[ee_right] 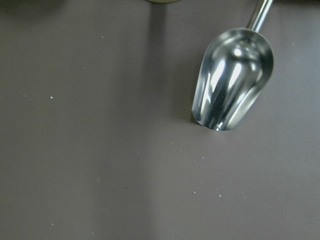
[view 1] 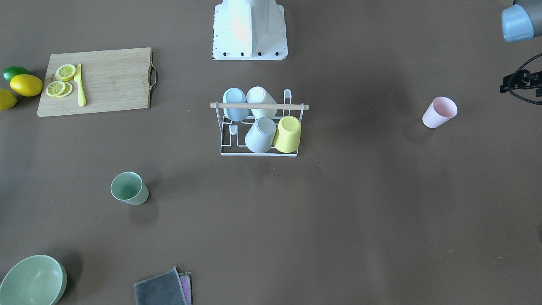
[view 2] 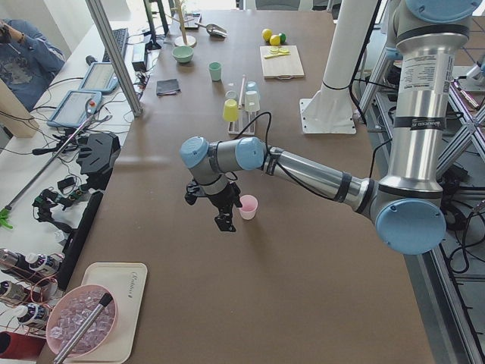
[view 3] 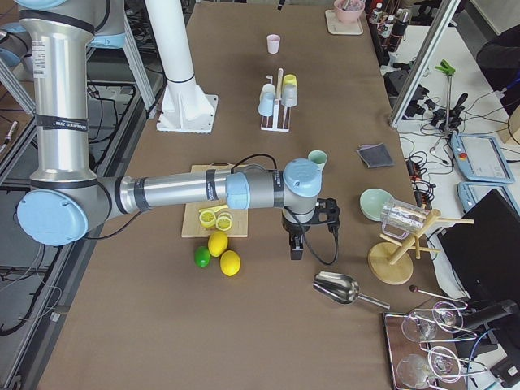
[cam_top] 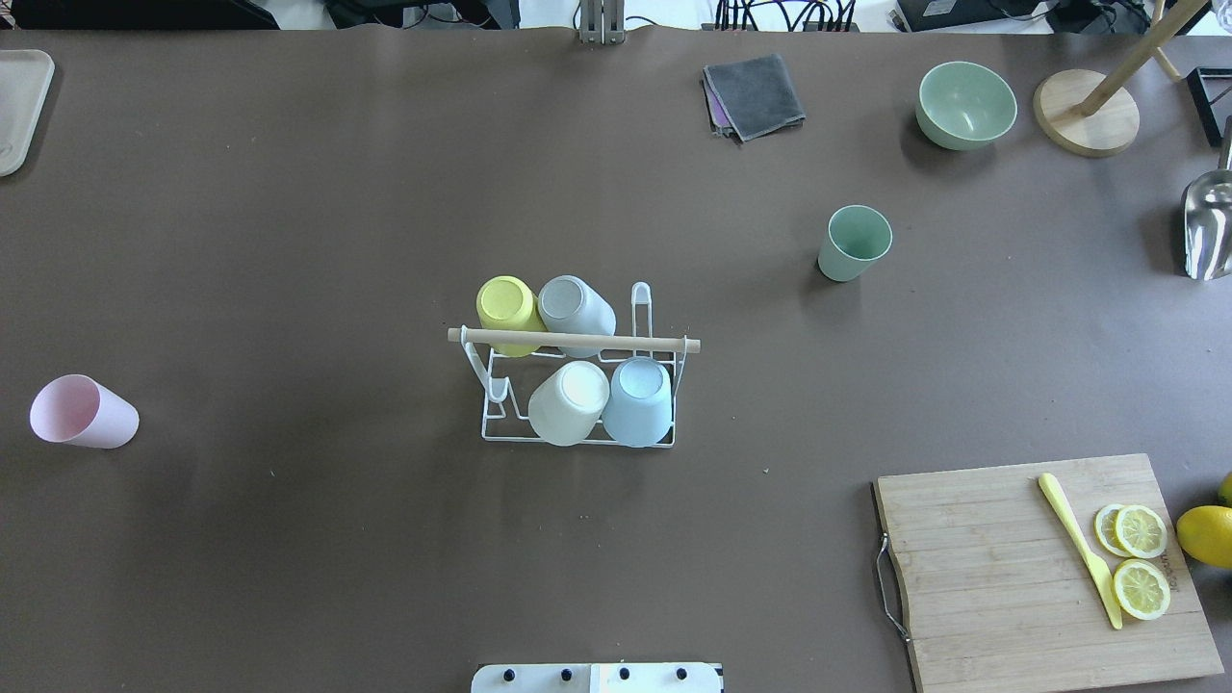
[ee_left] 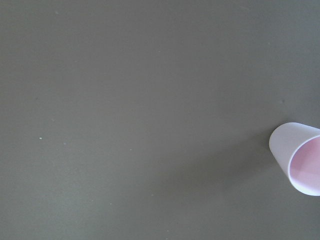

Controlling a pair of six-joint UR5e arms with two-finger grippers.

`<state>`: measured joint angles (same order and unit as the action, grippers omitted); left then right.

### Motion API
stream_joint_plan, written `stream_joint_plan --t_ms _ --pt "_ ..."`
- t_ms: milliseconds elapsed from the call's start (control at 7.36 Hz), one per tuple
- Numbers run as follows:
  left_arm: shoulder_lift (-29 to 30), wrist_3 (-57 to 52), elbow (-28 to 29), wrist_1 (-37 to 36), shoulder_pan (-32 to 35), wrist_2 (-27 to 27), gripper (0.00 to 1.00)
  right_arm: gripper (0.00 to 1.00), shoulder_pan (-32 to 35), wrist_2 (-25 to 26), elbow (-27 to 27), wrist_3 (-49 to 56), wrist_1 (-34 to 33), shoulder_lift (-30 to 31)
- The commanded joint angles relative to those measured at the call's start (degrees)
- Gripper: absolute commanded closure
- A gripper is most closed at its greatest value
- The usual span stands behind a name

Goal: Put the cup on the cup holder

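Note:
The cup holder (cam_top: 574, 340), a white wire rack with a wooden rod, stands mid-table and also shows in the front view (view 1: 259, 106). Several cups hang upside down on it: yellow, grey, white and blue. A pink cup (cam_top: 82, 412) stands upright at the table's left end and also shows in the front view (view 1: 440, 112) and the left wrist view (ee_left: 299, 157). A green cup (cam_top: 854, 243) stands upright at the far right. My left gripper (view 2: 222, 221) hovers just beside the pink cup (view 2: 248, 206); it is open. My right gripper (view 3: 296, 248) hangs near the scoop; its state is unclear.
A cutting board (cam_top: 1001, 577) with lemon slices and a yellow knife lies near right. A metal scoop (ee_right: 232, 80), a green bowl (cam_top: 965, 104), a grey cloth (cam_top: 754, 94) and a wooden stand (cam_top: 1086, 114) sit at the far right. A tray (cam_top: 17, 106) lies far left.

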<state>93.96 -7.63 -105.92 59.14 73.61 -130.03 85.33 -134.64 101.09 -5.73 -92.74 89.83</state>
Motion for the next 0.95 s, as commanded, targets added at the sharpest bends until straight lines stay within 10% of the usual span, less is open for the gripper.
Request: stream_joint_plan --t_ms 0,815 --pt "5.51 -0.2 1.49 -4.89 -6.0 5.73 0.02 0.0 -5.77 0.08 0.16 -9.61 -0.08 -5.96" --pt "24.67 -12.59 20.28 -20.8 -15.6 11.63 0.02 0.0 -12.54 1.39 -0.1 -12.81 -13.07 -18.7"
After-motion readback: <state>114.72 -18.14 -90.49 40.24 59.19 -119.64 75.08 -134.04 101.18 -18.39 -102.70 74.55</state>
